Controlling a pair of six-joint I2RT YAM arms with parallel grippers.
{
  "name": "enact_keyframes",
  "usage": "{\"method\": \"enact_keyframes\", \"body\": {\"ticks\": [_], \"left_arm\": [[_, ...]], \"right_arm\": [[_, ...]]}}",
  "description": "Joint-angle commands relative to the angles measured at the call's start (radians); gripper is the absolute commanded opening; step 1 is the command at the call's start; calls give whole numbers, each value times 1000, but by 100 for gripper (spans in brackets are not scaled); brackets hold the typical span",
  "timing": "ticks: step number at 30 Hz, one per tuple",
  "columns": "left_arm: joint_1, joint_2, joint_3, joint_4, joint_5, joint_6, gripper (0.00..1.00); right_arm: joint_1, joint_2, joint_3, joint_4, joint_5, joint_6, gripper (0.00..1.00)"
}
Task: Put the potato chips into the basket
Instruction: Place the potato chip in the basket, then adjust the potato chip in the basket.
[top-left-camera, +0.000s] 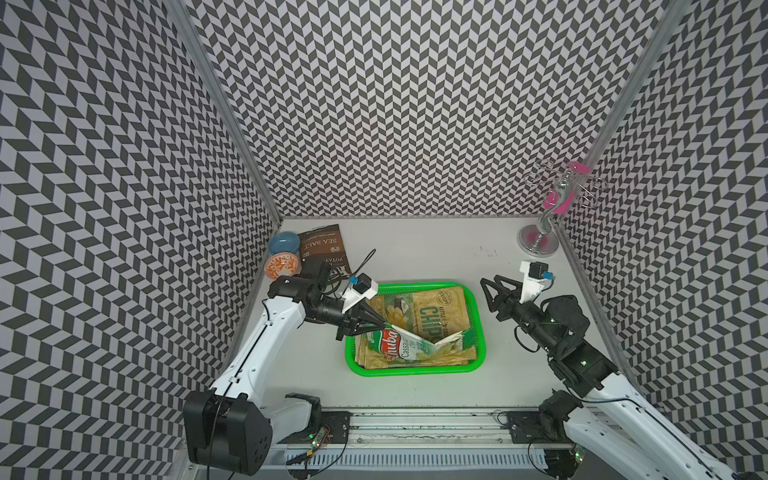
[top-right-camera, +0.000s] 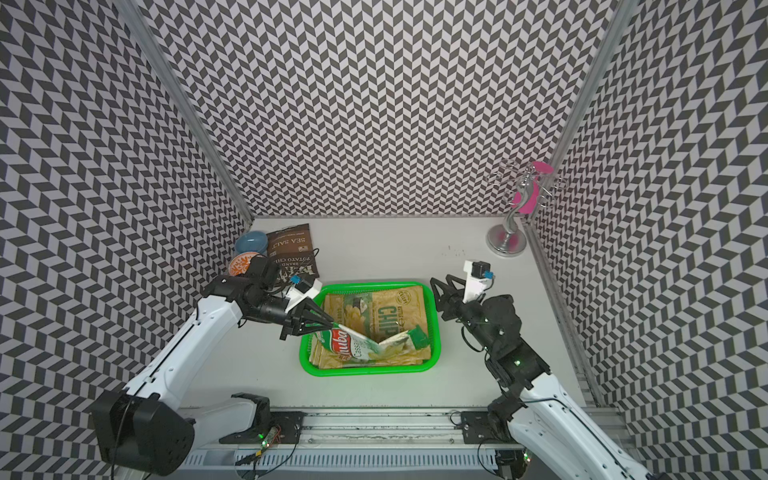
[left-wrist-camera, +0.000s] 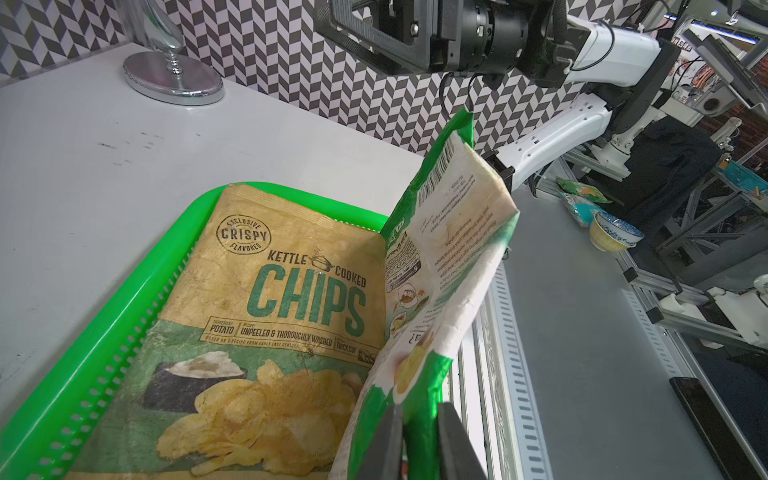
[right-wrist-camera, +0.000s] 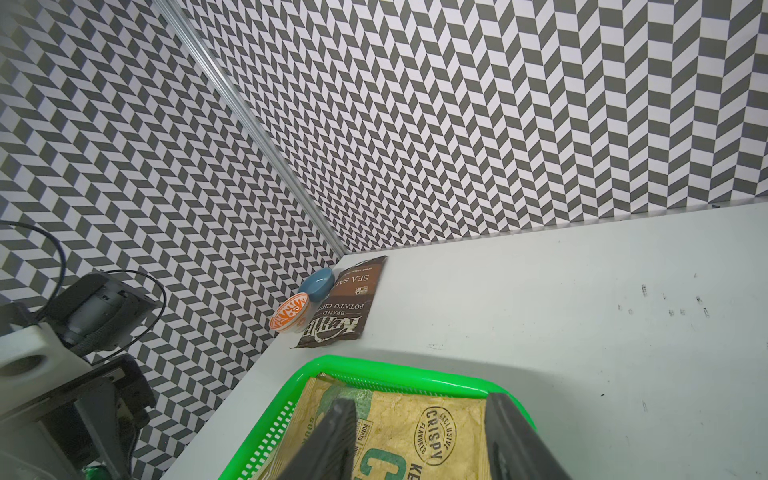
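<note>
The green basket (top-left-camera: 415, 370) (top-right-camera: 365, 371) sits mid-table with several chip bags stacked flat in it. A tan CHIPS bag (top-left-camera: 436, 316) (left-wrist-camera: 291, 282) (right-wrist-camera: 399, 432) lies on top. A green-white Chuba bag (top-left-camera: 409, 347) (top-right-camera: 361, 347) (left-wrist-camera: 453, 249) stands folded in a V over the stack. My left gripper (top-left-camera: 380, 326) (left-wrist-camera: 419, 440) is at that bag's left end; its fingers stand slightly apart with the bag's green edge between them. My right gripper (top-left-camera: 490, 280) (right-wrist-camera: 417, 403) hovers open and empty over the basket's far right corner. A brown Kettle bag (top-left-camera: 322, 245) (right-wrist-camera: 347, 307) lies flat at the far left.
A blue bowl (top-left-camera: 284, 242) and an orange patterned bowl (top-left-camera: 281, 266) sit against the left wall beside the Kettle bag. A silver stand (top-left-camera: 538, 241) with pink parts stands in the far right corner. Patterned walls close three sides.
</note>
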Motion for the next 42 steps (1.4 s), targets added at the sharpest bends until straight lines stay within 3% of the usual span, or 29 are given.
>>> {"method": "enact_keyframes", "body": {"ticks": [1, 9, 15, 18, 24, 35, 38, 40, 42], "left_arm": [[21, -14, -5, 60, -27, -49, 24], [73, -55, -4, 323, -111, -312, 57], [131, -98, 12, 579, -185, -552, 97], [136, -100, 34, 638, -239, -625, 99], [136, -84, 49, 643, -236, -654, 99], [135, -103, 40, 586, -250, -571, 99], [103, -89, 128, 338, -208, -282, 97], [26, -80, 201, 146, -260, -67, 97], [-80, -91, 221, 88, -369, -28, 98]], "right_arm": [[-7, 3, -4, 56, -20, 8, 53], [-7, 40, 12, 66, -51, 2, 54], [-7, 50, 31, 55, -33, -10, 58], [-7, 62, 57, 28, -9, -20, 61], [-7, 84, 133, -27, 15, -31, 62], [-6, 133, 123, -37, -178, -43, 64], [-7, 141, 121, -59, -183, -51, 64], [-7, 139, 120, -68, -165, -54, 64], [-6, 139, 123, -75, -140, -56, 64]]}}
